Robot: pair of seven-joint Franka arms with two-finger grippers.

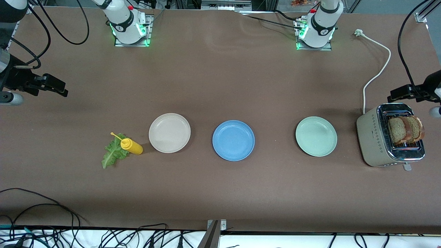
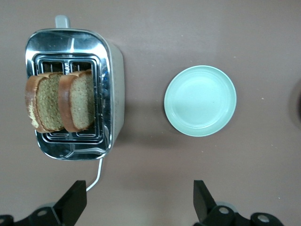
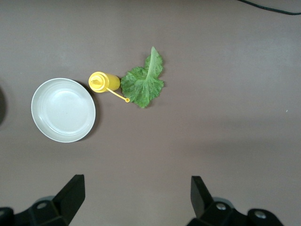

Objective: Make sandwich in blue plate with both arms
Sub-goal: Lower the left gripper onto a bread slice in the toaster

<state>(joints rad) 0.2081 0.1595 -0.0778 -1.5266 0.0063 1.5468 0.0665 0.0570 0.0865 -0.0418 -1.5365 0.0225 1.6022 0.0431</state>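
- Lettuce leaf point(image 1: 112, 153), w/ the toaster, is seen lowest in the front view, i.e. nearest the front camera; flat on the tabletop point(image 1: 220, 193) toward the right arm's end, empty of any grip.
- Yellow squeeze bottle point(image 1: 131, 146) is seen just beside the leaf, its nozzle over the leaf's edge; whether bottle & leaf touch can't be told.
- Blue plate point(image 1: 233, 140) is placed mid-tabletop, between the beige plate point(image 1: 169, 132) & the mint-green plate point(image 1: 316, 136); all 3 are seen bare, well apart, in a row.
- Two bread slices point(image 1: 405, 129) are stood upright, side by side, in the slots of the toaster point(image 1: 373, 141) at the left arm's end; tops are raised above the slots.
- White cord point(image 1: 375, 65) is run from the toaster toward the arm bases, plug loose on the tabletop.
- Left gripper point(image 2: 140, 200) is held up over the tabletop just beside the toaster, fingers spread wide, nothing gripped.
- Right gripper point(image 3: 137, 197) is held up over bare tabletop at the right arm's end, leaf & bottle in its view; fingers wide apart, nothing gripped.
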